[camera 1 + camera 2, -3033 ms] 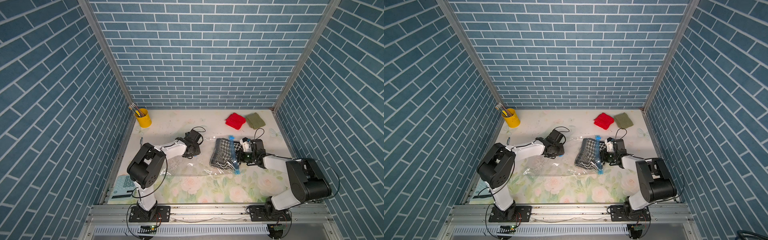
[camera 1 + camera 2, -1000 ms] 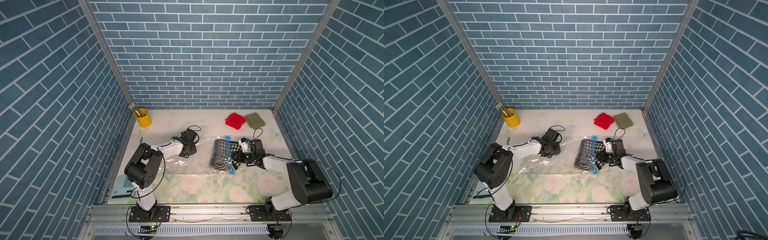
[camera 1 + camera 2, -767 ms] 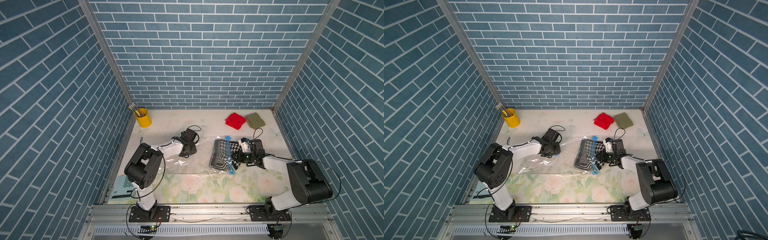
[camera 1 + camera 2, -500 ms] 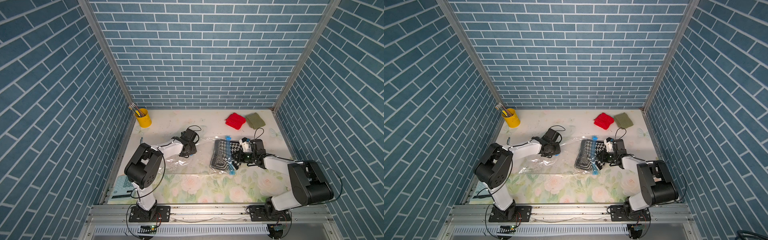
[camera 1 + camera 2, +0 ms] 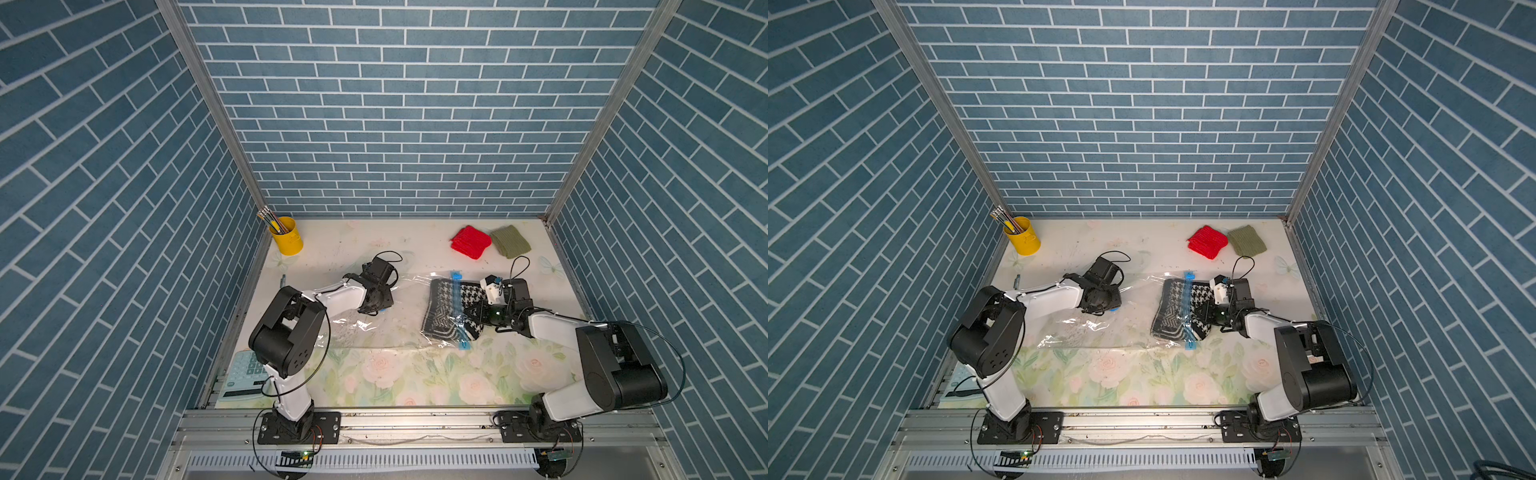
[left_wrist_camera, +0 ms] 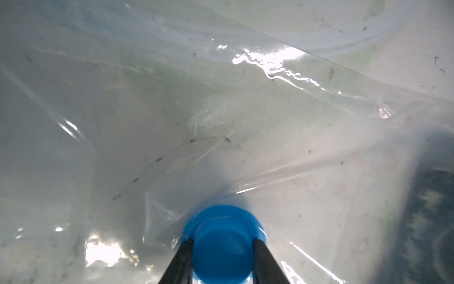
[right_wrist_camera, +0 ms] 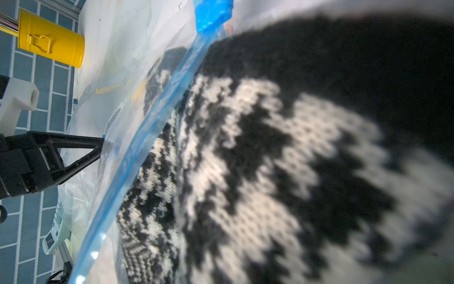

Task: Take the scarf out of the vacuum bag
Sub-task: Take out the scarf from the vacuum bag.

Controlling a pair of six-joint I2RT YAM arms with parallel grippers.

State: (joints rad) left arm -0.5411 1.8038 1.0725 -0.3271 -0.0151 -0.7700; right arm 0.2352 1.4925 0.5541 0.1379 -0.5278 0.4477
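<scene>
We find the scarf (image 5: 451, 309) lying across the zip strip (image 5: 459, 320) at the mouth of the vacuum bag (image 5: 374, 328), roughly half outside and the rest under clear plastic. The right gripper (image 5: 482, 311) is narrowly closed, by our judgement pinching the scarf's free edge. The left gripper (image 6: 222, 242) clamps the valve cap (image 6: 222, 226), anchoring the bag. We rate extraction half done; the inner half is not yet out.

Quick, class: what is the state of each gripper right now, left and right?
Left gripper: closed on the blue valve cap of the vacuum bag.
Right gripper: closed, apparently pinching the edge of the scarf.
</scene>
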